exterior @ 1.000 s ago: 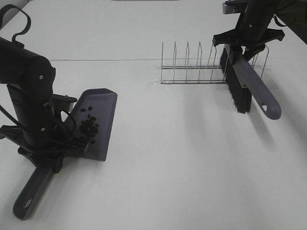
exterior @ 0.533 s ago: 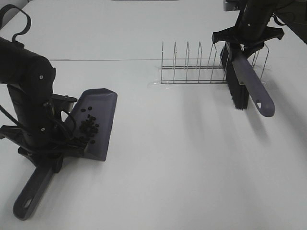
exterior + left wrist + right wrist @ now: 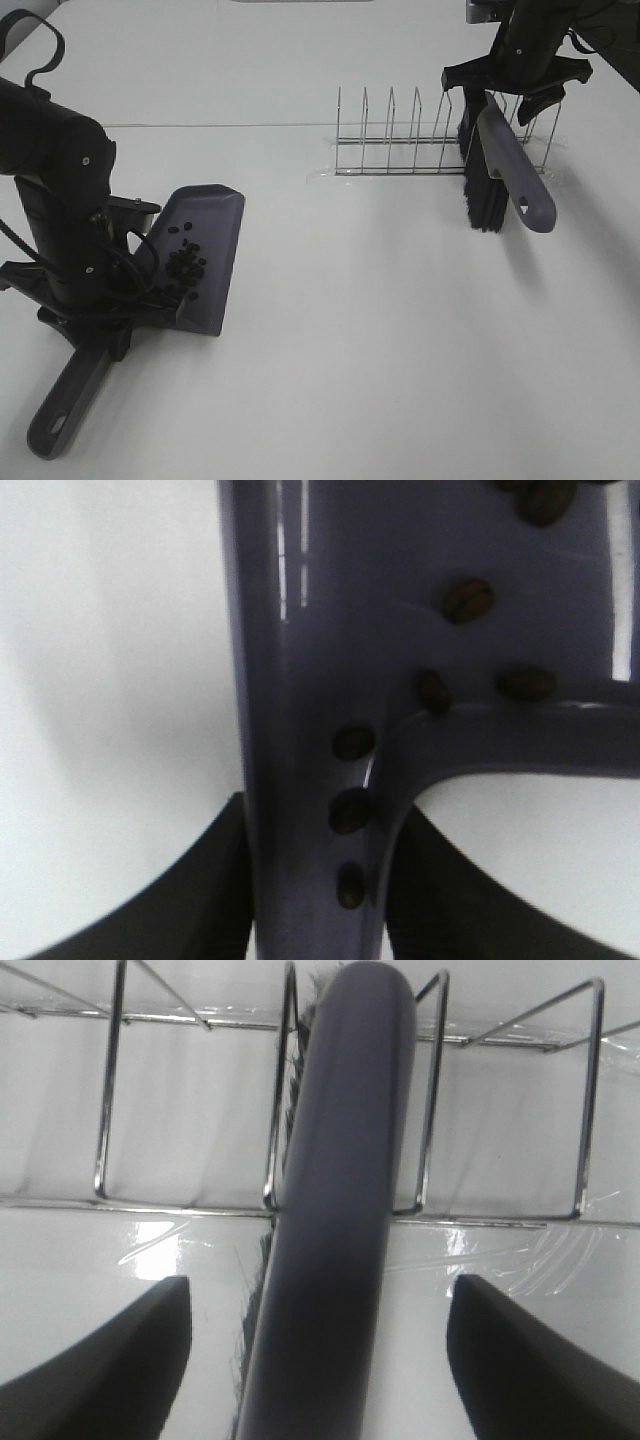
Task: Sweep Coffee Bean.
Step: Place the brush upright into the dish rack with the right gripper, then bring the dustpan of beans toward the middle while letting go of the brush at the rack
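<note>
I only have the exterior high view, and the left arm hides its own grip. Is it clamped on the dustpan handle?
Observer: Yes. In the left wrist view the left gripper is shut on the dustpan handle, with a finger against each side.
Operator: Are all the coffee beans in the pan?
Observer: Not all. Three coffee beans lie in the handle's channel, between the fingers.
Operator: Is the right gripper holding the brush?
Observer: No. In the right wrist view the right gripper is open, with bare table between each finger and the brush handle, which sits between two wires of the rack.
</note>
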`<action>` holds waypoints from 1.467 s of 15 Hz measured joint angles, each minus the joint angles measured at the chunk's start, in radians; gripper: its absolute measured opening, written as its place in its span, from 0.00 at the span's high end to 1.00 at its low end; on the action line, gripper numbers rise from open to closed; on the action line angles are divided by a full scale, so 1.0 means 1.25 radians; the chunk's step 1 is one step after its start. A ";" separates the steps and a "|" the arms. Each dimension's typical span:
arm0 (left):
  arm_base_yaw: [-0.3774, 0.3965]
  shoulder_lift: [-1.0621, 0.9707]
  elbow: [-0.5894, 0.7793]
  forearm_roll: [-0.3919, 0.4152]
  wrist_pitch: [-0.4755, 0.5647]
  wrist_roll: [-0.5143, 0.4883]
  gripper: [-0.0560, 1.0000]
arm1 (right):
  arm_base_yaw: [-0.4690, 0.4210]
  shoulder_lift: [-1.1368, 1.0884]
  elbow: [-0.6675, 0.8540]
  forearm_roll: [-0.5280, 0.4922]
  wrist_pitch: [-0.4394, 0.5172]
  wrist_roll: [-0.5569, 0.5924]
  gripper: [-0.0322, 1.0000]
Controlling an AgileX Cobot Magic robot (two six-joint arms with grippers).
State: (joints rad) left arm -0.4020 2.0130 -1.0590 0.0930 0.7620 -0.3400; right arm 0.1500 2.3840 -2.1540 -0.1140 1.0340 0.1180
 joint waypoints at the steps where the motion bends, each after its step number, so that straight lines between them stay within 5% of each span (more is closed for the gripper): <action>1: 0.000 0.000 0.000 0.000 0.000 0.000 0.61 | 0.001 0.000 0.000 0.001 0.010 0.000 0.26; 14: -0.001 -0.037 0.010 -0.006 -0.027 -0.007 0.61 | 0.001 -0.211 0.043 0.060 0.145 0.000 0.26; 22: -0.001 -0.078 -0.039 -0.151 -0.054 0.030 0.61 | 0.001 -0.651 0.610 0.068 0.147 -0.001 0.27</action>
State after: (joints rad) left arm -0.4030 1.9150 -1.1080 -0.0960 0.6940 -0.3020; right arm 0.1510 1.5700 -1.3920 -0.0290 1.2180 0.1170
